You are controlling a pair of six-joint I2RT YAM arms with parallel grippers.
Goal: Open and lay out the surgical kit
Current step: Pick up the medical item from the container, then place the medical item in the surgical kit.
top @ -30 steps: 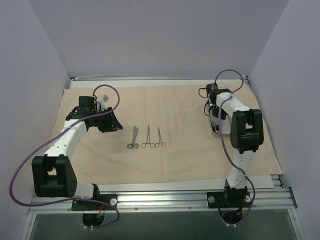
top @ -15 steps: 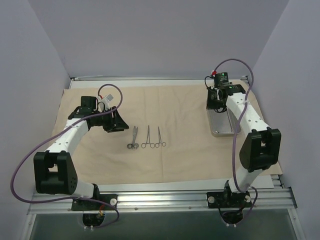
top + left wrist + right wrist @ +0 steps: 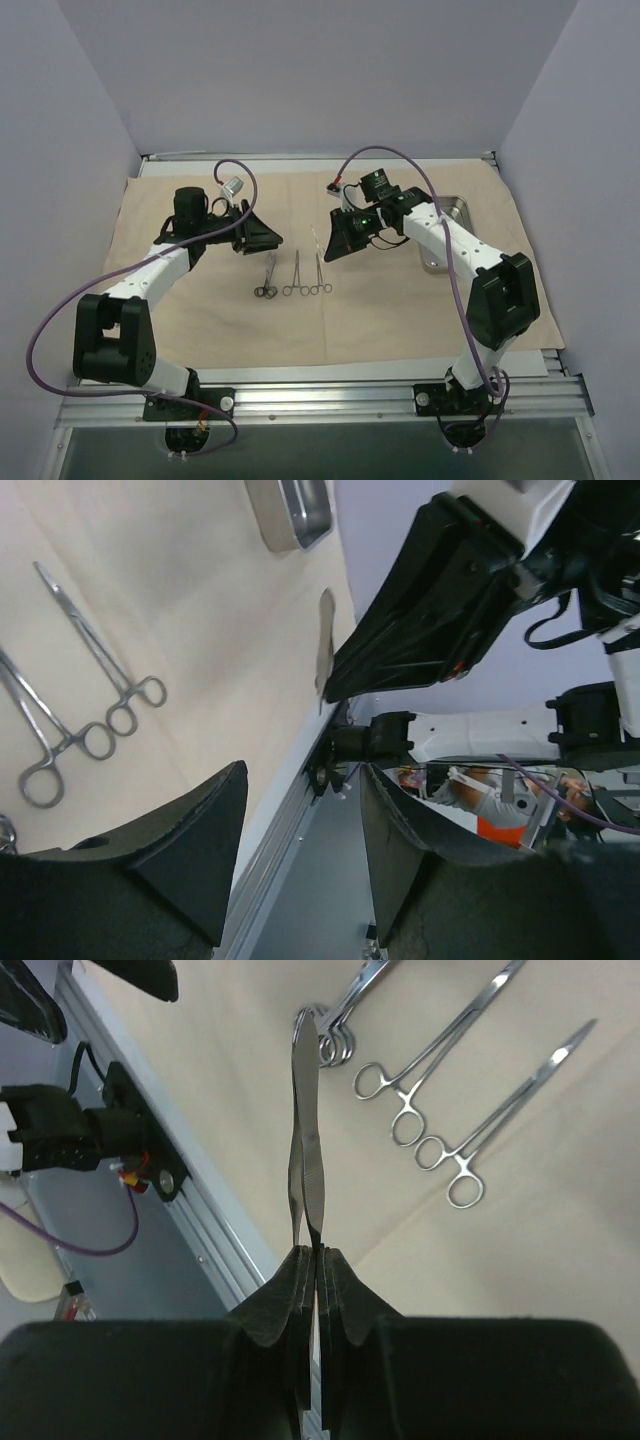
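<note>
Bright even light, soft shadows, glints on steel tray (image 3: 290, 515), wrist-view foregrounds dark, perhaps blurred.

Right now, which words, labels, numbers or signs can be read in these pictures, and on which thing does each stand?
No text can be read. The tweezers, the steel tray, the cloth wrap and the right gripper show no marking.

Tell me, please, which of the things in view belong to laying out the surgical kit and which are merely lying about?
Part of the job: beige cloth wrap; steel tray; scissors; ring-handled forceps, two side by side; tweezers, pinched in the right gripper.

Just there: purple cables; metal rail along the near edge.
</note>
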